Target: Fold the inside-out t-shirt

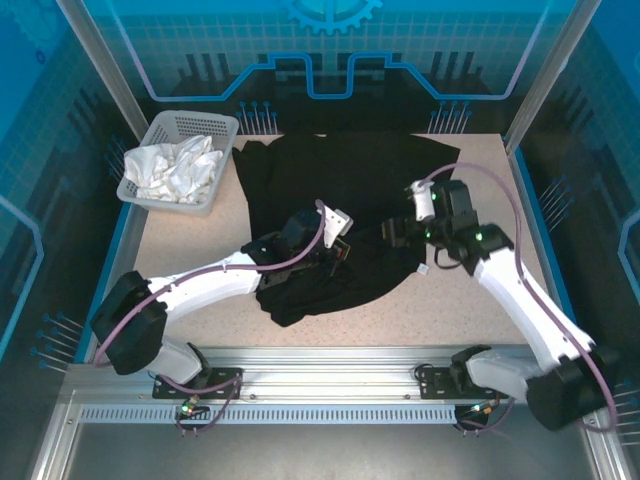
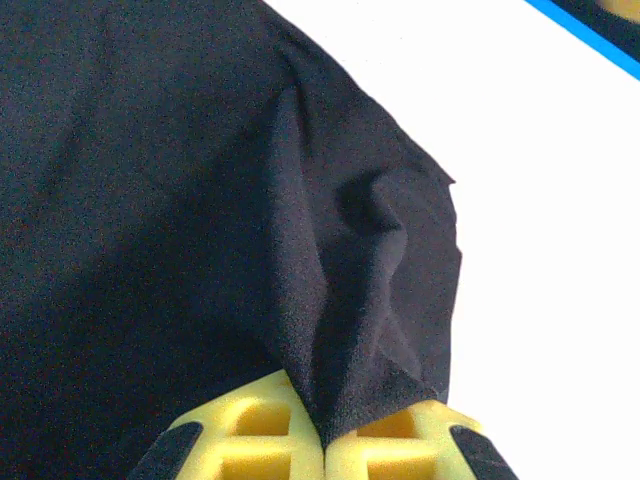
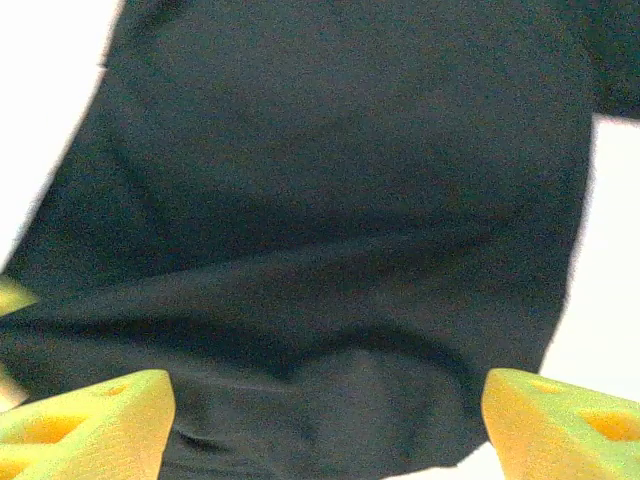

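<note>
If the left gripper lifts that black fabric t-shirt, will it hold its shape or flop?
Probably floppy: the black fabric t-shirt lies wrinkled and gathers into a ridge where the left gripper pinches it, so it should drape and sag. Likely light, since one small pinch tents the cloth. Unlikely to roll or tip.

White arms [image 1: 215,280] with black joints trail purple cables [image 1: 497,180] (fingers [image 2: 250,425] yellow).

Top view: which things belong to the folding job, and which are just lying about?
Job: black t-shirt; left gripper, shut on its fabric; right gripper, open over the fabric.
Lying about: grey basket at the far left corner; white cloth inside it.
</note>
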`<state>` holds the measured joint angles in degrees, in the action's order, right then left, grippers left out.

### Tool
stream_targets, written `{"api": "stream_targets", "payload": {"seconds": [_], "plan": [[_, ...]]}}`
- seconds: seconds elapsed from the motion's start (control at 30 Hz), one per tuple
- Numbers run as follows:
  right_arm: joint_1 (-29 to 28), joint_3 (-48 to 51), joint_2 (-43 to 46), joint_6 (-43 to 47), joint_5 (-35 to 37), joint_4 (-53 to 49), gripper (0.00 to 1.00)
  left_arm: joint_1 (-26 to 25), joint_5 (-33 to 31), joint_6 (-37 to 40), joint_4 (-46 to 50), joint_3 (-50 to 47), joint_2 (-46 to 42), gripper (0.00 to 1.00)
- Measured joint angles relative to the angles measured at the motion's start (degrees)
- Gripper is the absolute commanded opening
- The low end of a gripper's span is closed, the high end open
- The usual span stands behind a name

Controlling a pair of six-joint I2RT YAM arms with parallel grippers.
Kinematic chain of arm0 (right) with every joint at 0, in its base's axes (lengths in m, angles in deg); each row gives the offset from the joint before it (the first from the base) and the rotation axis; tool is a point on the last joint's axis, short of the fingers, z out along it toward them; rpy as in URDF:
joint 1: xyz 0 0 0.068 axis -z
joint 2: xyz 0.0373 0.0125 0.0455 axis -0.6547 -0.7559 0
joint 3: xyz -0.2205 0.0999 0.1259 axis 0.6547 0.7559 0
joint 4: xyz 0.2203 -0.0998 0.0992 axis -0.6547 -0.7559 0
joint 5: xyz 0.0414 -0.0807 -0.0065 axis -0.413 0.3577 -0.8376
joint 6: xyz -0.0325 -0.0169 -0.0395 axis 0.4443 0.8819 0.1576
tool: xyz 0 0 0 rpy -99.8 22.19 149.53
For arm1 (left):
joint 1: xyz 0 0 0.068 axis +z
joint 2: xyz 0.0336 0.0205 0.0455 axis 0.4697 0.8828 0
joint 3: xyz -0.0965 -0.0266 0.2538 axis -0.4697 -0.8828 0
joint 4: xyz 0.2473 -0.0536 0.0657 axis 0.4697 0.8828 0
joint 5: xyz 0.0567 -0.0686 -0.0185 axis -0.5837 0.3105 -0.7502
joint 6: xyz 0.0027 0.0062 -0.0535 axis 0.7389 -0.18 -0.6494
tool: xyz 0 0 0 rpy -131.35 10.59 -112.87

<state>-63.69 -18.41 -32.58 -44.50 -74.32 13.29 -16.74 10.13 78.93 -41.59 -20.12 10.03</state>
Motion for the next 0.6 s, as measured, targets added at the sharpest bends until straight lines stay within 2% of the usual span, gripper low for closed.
{"api": "stream_targets", "payload": {"seconds": [0.13,0.23,0.3,0.37,0.6], "plan": [[-12.55,9.46,6.97,4.42,-1.09,12.81,0.8,1.95,2.54,-2.03,1.75,0.72,-1.29,0.0],[-22.6,16.96,4.37,8.59,0.35,23.12,0.79,3.61,4.57,-3.26,3.5,2.32,-1.55,0.0],[-28.35,21.38,-0.63,11.54,1.75,29.92,0.78,4.44,6.05,-4.07,5.03,3.34,-1.99,0.0],[-30.36,23.52,-5.79,13.33,3.04,35.12,0.77,4.85,7.37,-4.2,6.45,4.37,-2.51,0.0],[-30.4,24.22,-22.43,18.34,10.78,54.27,0.71,5.95,12.09,-5.88,11.72,8.39,-4.02,0.0]]}}
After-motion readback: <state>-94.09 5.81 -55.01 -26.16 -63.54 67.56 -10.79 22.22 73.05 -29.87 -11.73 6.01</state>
